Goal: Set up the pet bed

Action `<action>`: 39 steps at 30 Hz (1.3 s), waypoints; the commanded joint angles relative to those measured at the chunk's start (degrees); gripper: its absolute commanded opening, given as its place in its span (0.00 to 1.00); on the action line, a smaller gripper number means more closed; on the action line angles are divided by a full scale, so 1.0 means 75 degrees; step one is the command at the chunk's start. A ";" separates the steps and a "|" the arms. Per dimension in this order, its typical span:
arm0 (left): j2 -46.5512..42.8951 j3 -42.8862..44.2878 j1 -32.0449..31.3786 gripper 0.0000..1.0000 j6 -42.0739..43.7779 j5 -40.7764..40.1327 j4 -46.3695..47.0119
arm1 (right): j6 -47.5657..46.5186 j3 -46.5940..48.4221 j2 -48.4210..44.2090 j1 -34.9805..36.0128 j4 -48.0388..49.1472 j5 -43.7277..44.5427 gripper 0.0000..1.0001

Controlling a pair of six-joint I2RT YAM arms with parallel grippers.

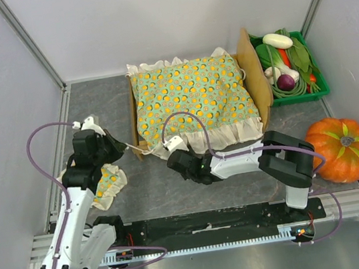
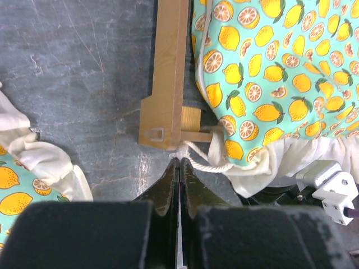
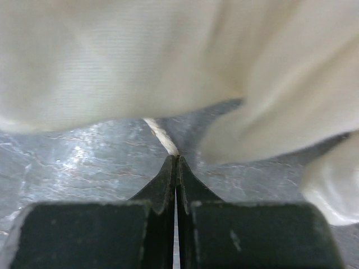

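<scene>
Left end effector [image 2: 179, 163] and right end effector [image 3: 177, 160] grip the white cord [image 2: 205, 162], fully closed; we seem to be tying the cushion [image 2: 269, 84] to the pet bed [image 2: 168, 67], needing tension next.

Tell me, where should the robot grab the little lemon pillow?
Probably the white frill edging the little pillow, coming down from above. It lies flat on the table, and the thin frill should fit between the jaws better than the puffy middle.
</scene>
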 commanded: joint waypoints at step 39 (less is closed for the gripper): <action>0.1156 -0.1401 -0.1624 0.66 -0.1562 -0.1249 0.1914 | -0.0674 -0.0386 -0.1340 -0.0626 -0.0592 -0.2223 0.00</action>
